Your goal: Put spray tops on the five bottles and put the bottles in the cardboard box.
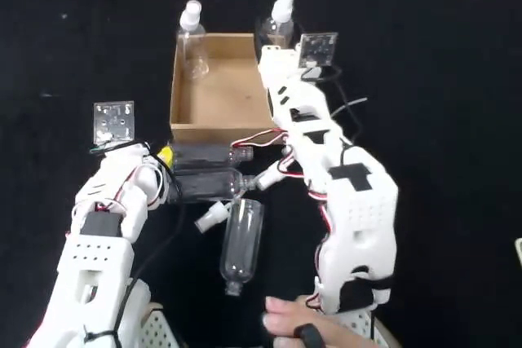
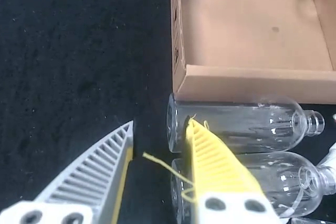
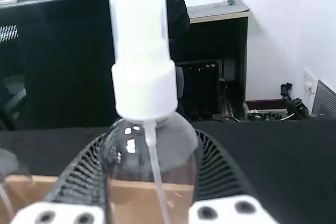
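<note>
The cardboard box (image 1: 183, 124) lies open at mid-table. One clear bottle with a white spray top (image 1: 191, 32) stands upright in its far left corner. My right gripper (image 1: 280, 45) is shut on a second capped bottle (image 3: 144, 103) at the box's far right corner; I cannot tell whether it rests inside. Two uncapped bottles (image 2: 236, 121) (image 2: 273, 179) lie side by side in front of the box. My left gripper (image 2: 160, 124) is open at their bases, its yellow finger (image 2: 210, 166) against them. A third uncapped bottle (image 1: 241, 242) lies nearer, with a loose spray top (image 1: 214, 216) beside it.
A person's hand (image 1: 294, 323) rests at the table's near edge by the right arm's base. Red and white cables (image 1: 261, 138) hang from the right arm over the lying bottles. Black tabletop stretches left and right of the box.
</note>
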Robot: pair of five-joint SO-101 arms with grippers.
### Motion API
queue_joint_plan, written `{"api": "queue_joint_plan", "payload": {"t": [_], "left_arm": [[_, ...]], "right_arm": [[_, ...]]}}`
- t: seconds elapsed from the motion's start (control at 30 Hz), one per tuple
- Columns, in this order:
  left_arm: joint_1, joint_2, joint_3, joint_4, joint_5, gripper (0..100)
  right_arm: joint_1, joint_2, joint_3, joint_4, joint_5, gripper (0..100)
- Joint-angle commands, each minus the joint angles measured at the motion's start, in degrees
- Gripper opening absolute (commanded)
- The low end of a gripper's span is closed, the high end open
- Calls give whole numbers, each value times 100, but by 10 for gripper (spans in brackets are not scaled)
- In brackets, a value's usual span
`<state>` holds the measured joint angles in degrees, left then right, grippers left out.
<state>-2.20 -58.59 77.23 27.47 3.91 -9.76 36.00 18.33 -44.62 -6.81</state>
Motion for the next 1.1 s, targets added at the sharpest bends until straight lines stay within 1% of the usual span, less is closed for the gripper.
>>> {"api": "queue_joint_plan", "payload": {"t": [0.0, 0.3, 0.4, 0.53, 0.87, 0.93, 1.07], "left_arm": [[48, -97, -92, -97, 9, 155], [48, -97, -110, -97, 9, 155], [48, -97, -110, -97, 9, 155], [48, -105, -110, -97, 9, 155], [40, -105, -110, -97, 9, 155], [40, -105, -110, -97, 9, 155], [40, -105, -110, -97, 9, 155]], "right_arm": [[26, 119, -549, -79, 141, 11], [9, 866, -1253, -79, 185, 11], [-88, 989, -1270, -88, 193, 11], [-105, 1015, -1253, -88, 387, 11], [-105, 1024, -1235, -79, 422, 14], [-105, 1024, -1235, -79, 431, 41], [-105, 1024, -1270, -79, 431, 171]]}}
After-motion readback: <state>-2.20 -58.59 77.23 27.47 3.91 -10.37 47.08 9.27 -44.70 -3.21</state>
